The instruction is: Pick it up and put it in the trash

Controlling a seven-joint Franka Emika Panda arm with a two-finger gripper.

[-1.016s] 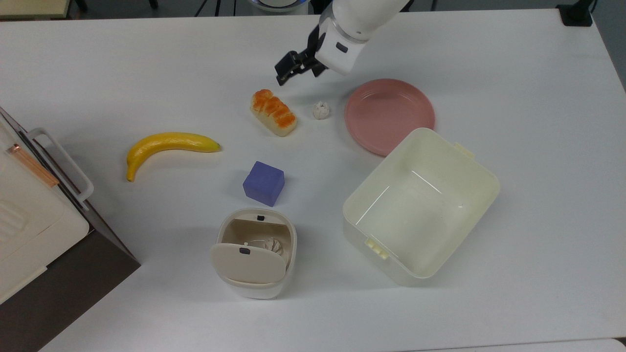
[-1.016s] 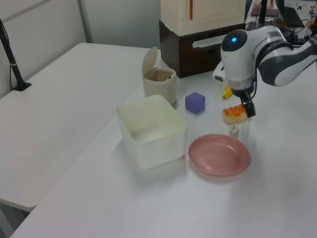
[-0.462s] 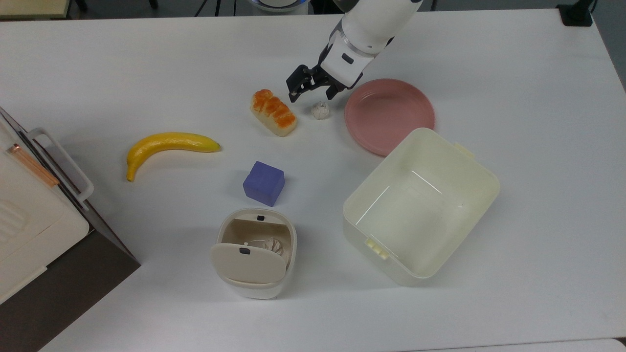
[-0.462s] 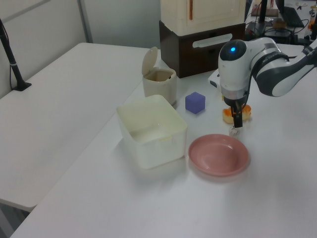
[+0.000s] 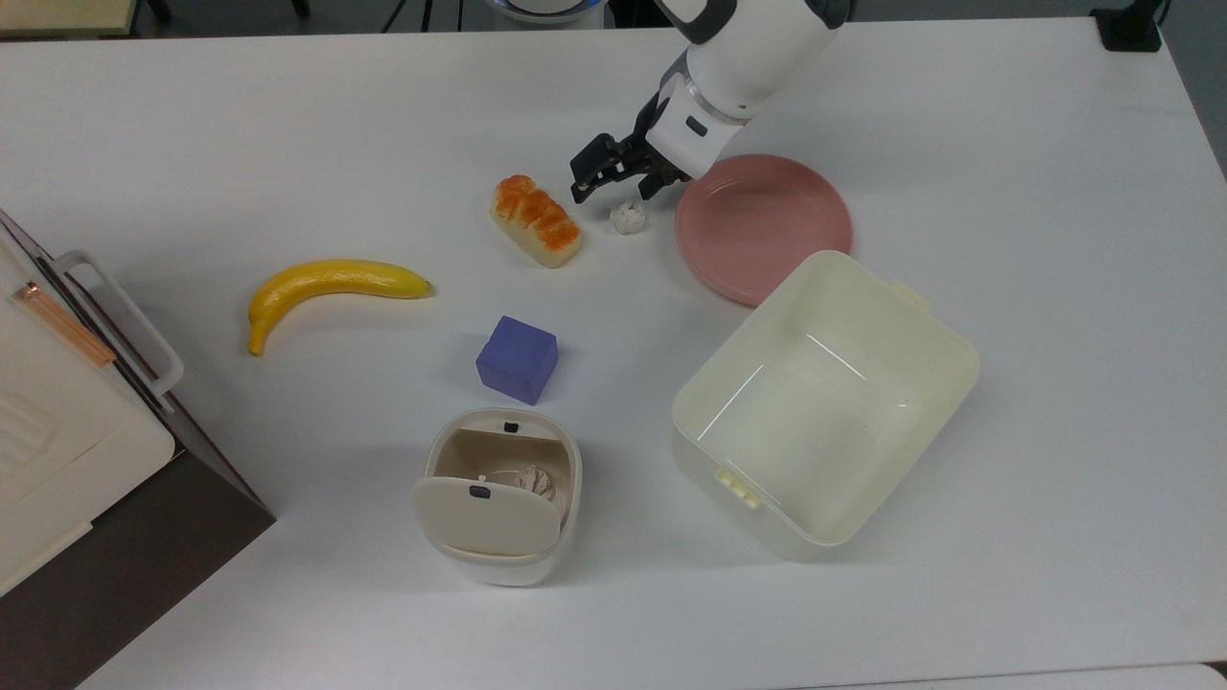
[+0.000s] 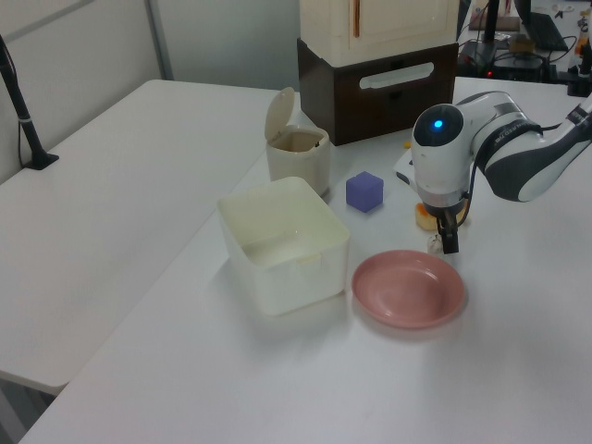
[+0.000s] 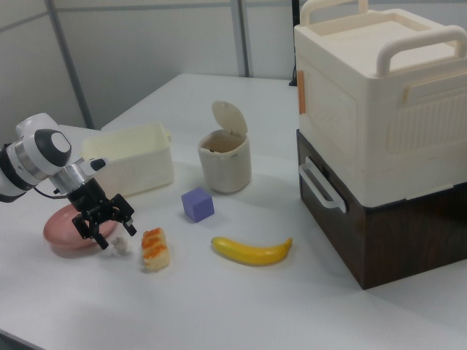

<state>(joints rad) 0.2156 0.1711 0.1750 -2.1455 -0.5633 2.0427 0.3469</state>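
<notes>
Paper ball (image 5: 627,218) sat on the table (image 5: 1007,172), between bread (image 5: 536,219) and pink plate (image 5: 764,226), touching neither in the top view. Same spot as a second ago; not lifted.

Gripper (image 5: 619,180) moved since then: a second ago hung up and to the top view's left of the ball, near the bread's far end; half a second ago already close over the ball; now shifted slightly toward the plate, just above the ball on the top view's upper side. Fingers spread apart, nothing between them. Right view put the gripper (image 7: 106,222) low, directly above the ball (image 7: 119,246), fingertips either side and slightly higher; contact could not be made out. Left view put the gripper (image 6: 448,237) hanging straight down beside the ball (image 6: 433,243), hiding most of the bread (image 6: 425,215).

Bin (image 5: 501,495) stood well apart, at the top view's lower middle, flap tipped open, crumpled paper already inside. Purple cube (image 5: 518,358) between bin and bread. Banana (image 5: 326,285) off to the top view's left. Open tub (image 5: 824,404) by the plate's lower edge, overlapping it in the top view. Cream box on a dark base (image 7: 379,124) at the right view's right.

No readable writing or labels anywhere.
</notes>
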